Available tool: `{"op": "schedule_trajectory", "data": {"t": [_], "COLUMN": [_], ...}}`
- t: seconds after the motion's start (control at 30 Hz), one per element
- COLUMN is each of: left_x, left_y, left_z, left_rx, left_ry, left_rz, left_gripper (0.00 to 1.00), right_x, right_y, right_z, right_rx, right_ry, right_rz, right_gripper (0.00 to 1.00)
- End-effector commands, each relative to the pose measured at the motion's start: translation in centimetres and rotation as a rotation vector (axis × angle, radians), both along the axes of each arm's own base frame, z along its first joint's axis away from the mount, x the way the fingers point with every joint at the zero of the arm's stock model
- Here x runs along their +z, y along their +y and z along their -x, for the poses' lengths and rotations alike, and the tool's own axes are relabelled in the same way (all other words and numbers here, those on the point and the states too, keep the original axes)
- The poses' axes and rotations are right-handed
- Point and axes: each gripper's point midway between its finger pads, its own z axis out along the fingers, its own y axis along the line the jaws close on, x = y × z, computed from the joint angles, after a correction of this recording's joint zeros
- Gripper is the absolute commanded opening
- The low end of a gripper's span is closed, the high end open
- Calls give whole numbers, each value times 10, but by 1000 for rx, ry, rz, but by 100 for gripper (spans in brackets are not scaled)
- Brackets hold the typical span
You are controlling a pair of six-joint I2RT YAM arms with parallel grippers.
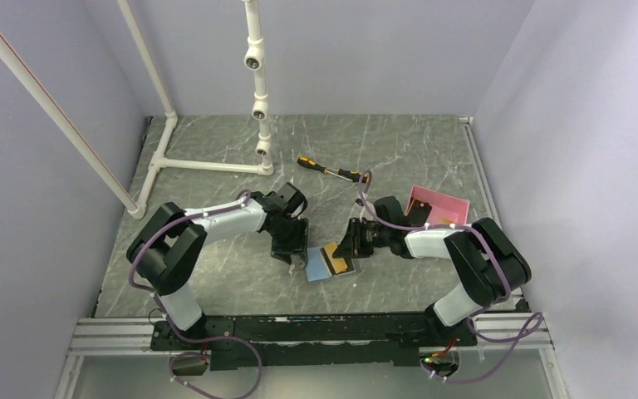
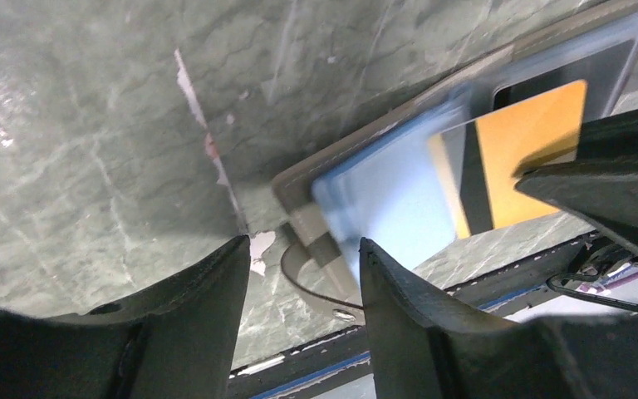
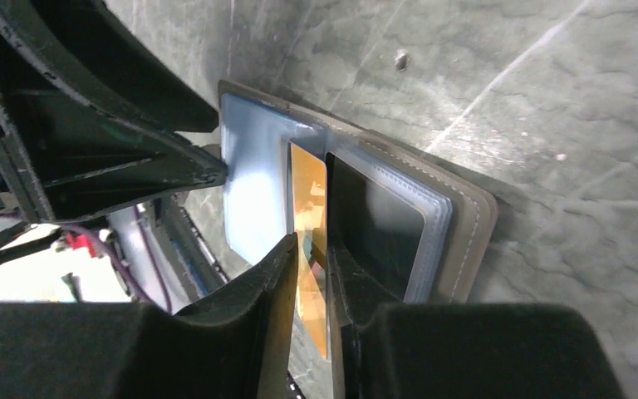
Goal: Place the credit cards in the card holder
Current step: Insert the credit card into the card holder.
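– Card holder (image 1: pixel 319 266) lies open at 6 o'clock on the bench (image 1: pixel 399 150), orange credit card (image 3: pixel 307 187) over it, not yet in a pocket.
– Trouble: right pincer (image 3: pixel 309 249) is loosely parted around that card, and left pincer (image 2: pixel 303 270) is half-open, empty. A push may skid the holder toward 9 o'clock.

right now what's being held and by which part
The orange card, near end between the right gripper fingers; grip cannot be told. The left gripper holds nothing.
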Motion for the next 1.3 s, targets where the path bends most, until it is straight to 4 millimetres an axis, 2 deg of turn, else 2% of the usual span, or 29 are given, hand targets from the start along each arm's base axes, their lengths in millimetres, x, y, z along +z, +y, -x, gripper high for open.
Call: {"op": "schedule_trajectory", "data": {"t": [0.0, 0.13, 0.23, 0.3, 0.33, 0.6, 1.1, 1.23, 1.27], "left_x": [8, 3, 0, -3, -5, -20, -26, -25, -25], "left_y": [9, 8, 6, 3, 2, 0, -7, -5, -5], "left_z": [-1, 8, 14, 18, 20, 23, 27, 26, 26], "left_rx": [20, 24, 30, 37, 41, 52, 43, 40, 37], "left_ry": [-58, -25, -8, 4, 9, 25, 22, 15, 13], "left_rz": [-11, 18, 49, 72, 81, 80, 78, 65, 63], "left_gripper": [57, 52, 50, 48, 48, 40, 38, 38, 38], "right_x": [-8, -4, -3, -3, -3, -10, -5, -17, -21], "right_y": [-18, -13, -9, -7, -7, -9, 2, -4, -7], "right_z": [-8, -4, -3, -5, -7, -20, 3, 1, 1], "right_rx": [-23, -6, -7, -18, -27, -90, -206, -197, -194], "right_ry": [-61, -59, -49, -61, -75, -151, -22, -22, -24], "right_rz": [138, 100, 64, 47, 43, 47, -137, -46, -6], "right_gripper": [23, 20, 12, 1, 0, 0, 0, 3, 8]}}
